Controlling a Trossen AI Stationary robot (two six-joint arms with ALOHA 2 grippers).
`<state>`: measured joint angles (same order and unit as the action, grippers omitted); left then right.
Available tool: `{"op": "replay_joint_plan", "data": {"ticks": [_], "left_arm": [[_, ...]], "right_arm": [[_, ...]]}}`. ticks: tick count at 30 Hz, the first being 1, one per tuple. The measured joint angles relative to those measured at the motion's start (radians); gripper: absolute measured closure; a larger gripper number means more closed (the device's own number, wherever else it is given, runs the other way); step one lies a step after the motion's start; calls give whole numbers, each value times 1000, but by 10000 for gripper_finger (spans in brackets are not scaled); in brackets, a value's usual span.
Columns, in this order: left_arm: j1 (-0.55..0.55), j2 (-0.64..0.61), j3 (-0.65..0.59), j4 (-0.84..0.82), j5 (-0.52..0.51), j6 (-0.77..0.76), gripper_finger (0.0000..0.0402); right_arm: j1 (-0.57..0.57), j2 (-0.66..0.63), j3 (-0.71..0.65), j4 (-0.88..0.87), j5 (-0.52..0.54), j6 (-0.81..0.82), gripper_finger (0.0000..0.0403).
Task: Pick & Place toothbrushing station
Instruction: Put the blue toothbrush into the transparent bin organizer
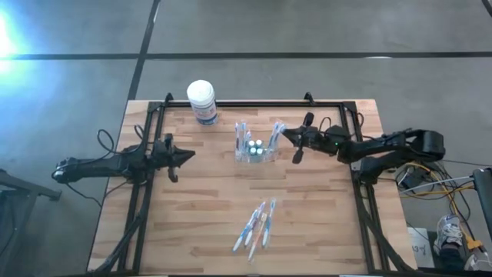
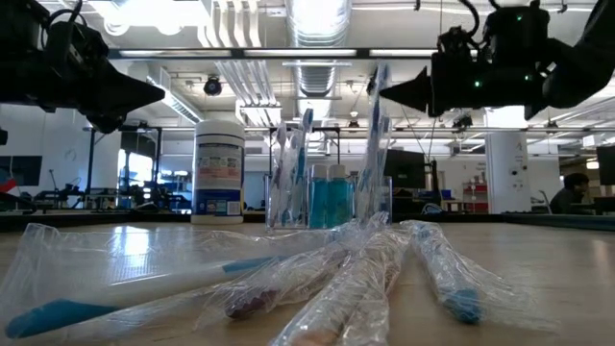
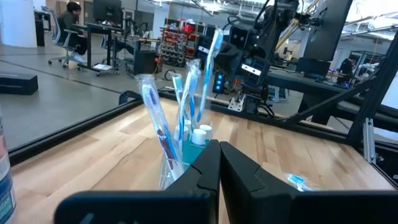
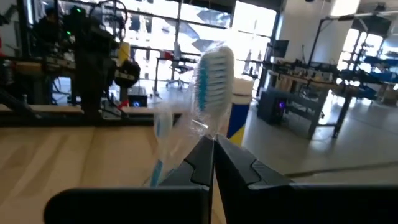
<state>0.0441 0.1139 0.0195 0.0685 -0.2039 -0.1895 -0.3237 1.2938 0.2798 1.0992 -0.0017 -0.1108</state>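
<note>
Right tool [image 4: 212,144] shut on wrapped toothbrush [image 4: 211,78] in station [image 1: 254,151].

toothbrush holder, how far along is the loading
Done: several wrapped brushes stand in the clear holder. In hand: right gripper is shut on a wrapped toothbrush at the holder's edge. Left: four wrapped brushes lie on the table; left gripper waits shut.

Grey floor [image 1: 323,31], bright ceiling lights [image 2: 317,14]
</note>
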Motion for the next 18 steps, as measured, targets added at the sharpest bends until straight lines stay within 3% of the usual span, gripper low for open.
{"op": "replay_joint_plan", "data": {"ticks": [7,18], "left_arm": [[0,0,-10,-3,-11,-11,393],[0,0,-11,0,-10,-20,393]], "right_arm": [[0,131,-14,83,8,15,395],[7,353,-24,290,111,90,395]]}}
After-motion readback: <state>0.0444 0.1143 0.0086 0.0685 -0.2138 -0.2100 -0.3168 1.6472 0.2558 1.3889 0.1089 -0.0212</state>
